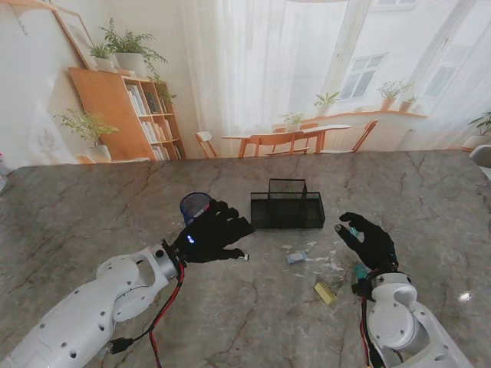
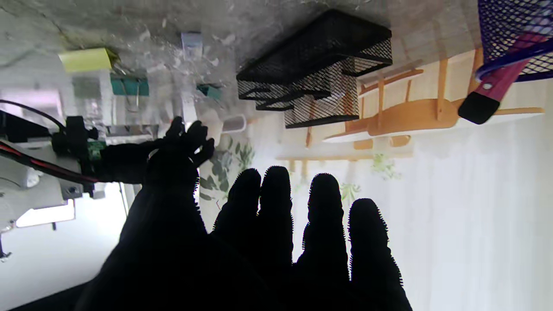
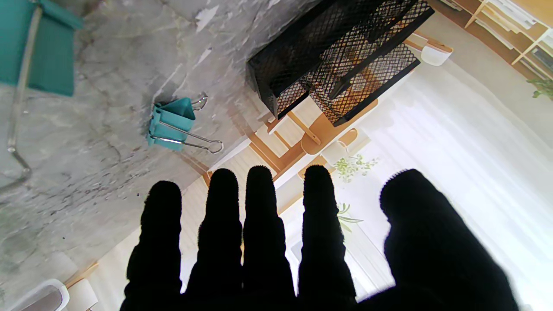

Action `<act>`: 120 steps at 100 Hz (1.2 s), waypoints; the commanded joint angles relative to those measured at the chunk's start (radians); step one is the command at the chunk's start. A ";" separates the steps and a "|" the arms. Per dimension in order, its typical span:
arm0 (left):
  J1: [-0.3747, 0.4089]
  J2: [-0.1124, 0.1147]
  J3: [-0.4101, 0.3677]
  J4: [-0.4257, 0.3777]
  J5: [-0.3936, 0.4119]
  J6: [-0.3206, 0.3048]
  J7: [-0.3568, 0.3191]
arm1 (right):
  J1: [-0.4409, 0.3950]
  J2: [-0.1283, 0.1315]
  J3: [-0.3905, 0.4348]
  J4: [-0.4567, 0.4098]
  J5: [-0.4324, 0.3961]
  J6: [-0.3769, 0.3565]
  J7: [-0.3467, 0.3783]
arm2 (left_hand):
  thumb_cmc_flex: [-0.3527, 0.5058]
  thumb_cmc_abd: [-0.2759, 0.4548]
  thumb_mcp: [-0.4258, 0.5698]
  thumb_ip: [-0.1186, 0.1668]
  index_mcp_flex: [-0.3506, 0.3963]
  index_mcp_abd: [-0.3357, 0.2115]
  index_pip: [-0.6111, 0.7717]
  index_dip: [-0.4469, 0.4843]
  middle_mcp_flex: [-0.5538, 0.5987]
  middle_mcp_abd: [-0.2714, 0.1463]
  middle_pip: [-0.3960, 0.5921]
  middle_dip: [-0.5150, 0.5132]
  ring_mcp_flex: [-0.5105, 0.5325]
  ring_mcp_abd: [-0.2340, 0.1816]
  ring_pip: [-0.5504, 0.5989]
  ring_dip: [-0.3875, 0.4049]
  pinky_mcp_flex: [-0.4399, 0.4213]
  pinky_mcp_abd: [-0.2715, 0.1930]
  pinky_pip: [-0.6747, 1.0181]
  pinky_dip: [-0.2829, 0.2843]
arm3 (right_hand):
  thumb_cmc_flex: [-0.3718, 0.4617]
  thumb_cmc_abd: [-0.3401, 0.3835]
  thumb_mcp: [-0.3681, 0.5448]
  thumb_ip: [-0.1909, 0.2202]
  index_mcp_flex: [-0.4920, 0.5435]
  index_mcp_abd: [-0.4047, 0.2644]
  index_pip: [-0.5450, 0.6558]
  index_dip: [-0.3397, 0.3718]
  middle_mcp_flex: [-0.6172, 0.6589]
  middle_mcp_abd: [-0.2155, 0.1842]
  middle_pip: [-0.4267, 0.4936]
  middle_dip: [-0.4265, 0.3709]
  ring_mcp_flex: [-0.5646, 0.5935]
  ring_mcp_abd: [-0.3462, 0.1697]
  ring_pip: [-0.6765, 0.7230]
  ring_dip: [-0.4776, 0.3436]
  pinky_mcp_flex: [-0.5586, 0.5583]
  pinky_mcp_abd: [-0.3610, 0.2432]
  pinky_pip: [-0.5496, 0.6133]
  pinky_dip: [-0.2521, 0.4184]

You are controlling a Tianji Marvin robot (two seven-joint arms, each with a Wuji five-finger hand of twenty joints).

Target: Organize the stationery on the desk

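Hands both empty. Left hand sits over the marble table, fingers spread apart and straight, nothing between them. Right hand likewise: four fingers side by side, thumb off to one side, nothing held.

Black mesh organizer stands upright at table centre, roughly 2 o'clock from my left hand and 10 o'clock from my right. It shows clearly in both wrist views, apart from either hand, with inner dividers visible.

Blue mesh pen cup is at 11 o'clock from my left hand, just beside the fingers; cannot tell if touching. Left wrist view shows a pink-handled tool with a black tip in it, sticking out over the rim.

Loose items lie between the hands, nearer to me than the organizer:
- small pale blue piece, at 5 o'clock from the organizer
- yellow block, at 7 o'clock from my right hand
- teal binder clip lying on the marble just beside my right fingertips, wire handles folded out
- second, larger teal binder clip close to my right wrist
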 commanded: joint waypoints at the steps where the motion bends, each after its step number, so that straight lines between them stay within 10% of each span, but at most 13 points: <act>1: -0.015 0.002 0.009 0.014 -0.007 -0.003 -0.016 | -0.002 -0.005 0.001 -0.001 0.005 -0.008 0.007 | 0.046 0.006 -0.012 0.055 0.036 -0.002 0.031 0.038 0.013 -0.041 0.063 0.045 0.011 -0.008 0.043 0.042 -0.007 -0.028 0.050 0.040 | -0.013 0.033 -0.026 0.032 0.021 0.000 0.010 0.002 0.007 0.002 -0.006 0.013 -0.014 0.005 -0.001 0.011 -0.014 0.007 0.014 0.016; 65: -0.200 0.025 0.245 0.173 -0.010 0.089 -0.157 | -0.016 -0.008 0.015 -0.012 0.005 -0.050 -0.011 | 0.072 -0.023 -0.012 0.055 0.044 0.023 0.143 0.129 -0.010 -0.014 0.212 0.137 -0.028 0.043 0.163 0.116 -0.011 0.006 0.111 0.035 | -0.013 0.034 -0.027 0.032 0.019 -0.002 0.009 0.002 0.008 0.001 -0.007 0.013 -0.014 0.004 -0.003 0.011 -0.015 0.005 0.013 0.015; 120: -0.365 -0.016 0.497 0.330 -0.139 0.236 -0.146 | -0.018 -0.006 0.013 -0.017 0.005 -0.054 -0.003 | 0.101 -0.059 -0.011 0.046 -0.020 0.042 0.365 0.378 -0.039 0.025 0.311 0.225 -0.071 0.095 0.243 0.125 -0.018 0.044 0.112 0.014 | -0.015 0.034 -0.027 0.032 0.019 -0.003 0.009 0.001 0.007 0.003 -0.007 0.013 -0.012 0.005 -0.005 0.012 -0.014 0.007 0.013 0.016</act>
